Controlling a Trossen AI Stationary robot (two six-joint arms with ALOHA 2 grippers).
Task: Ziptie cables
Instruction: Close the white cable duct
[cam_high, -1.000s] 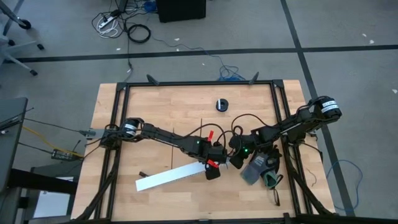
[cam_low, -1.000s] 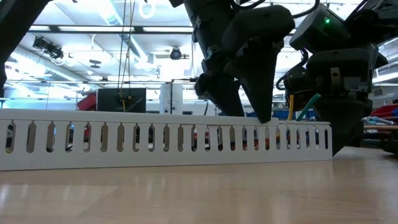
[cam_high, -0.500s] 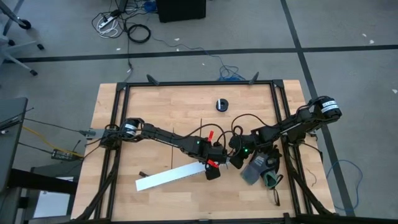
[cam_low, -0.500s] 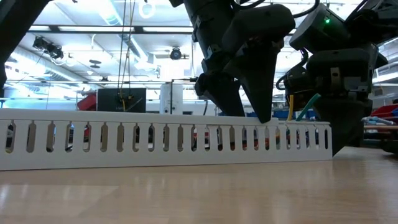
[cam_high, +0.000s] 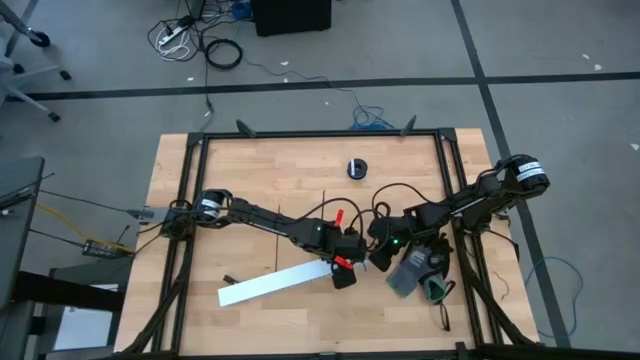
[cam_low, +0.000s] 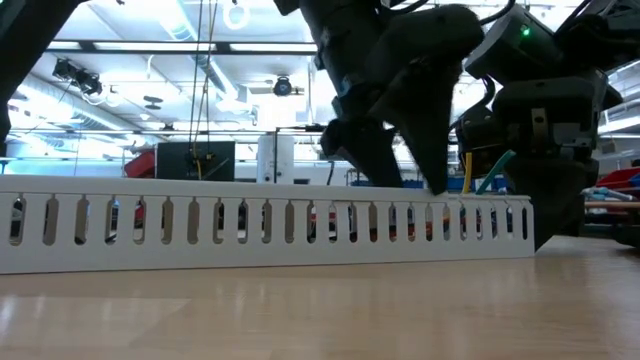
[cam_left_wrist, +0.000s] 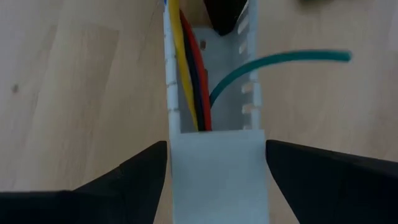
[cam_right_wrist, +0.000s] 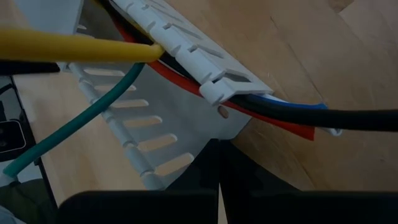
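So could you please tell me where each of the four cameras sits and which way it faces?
High: above, straight down on the table; both arms show.
Low: at tabletop height, level across the white slotted channel; both arms hang in.
Left wrist: looks along the channel, left claw astride it, at the wires.
Right wrist: past the shut right claw at the channel's end.
Both wrist views share the channel and wires.

Both claws crowd the white slotted channel's (cam_high: 275, 283) right end; bare table (cam_high: 260, 175) lies behind.
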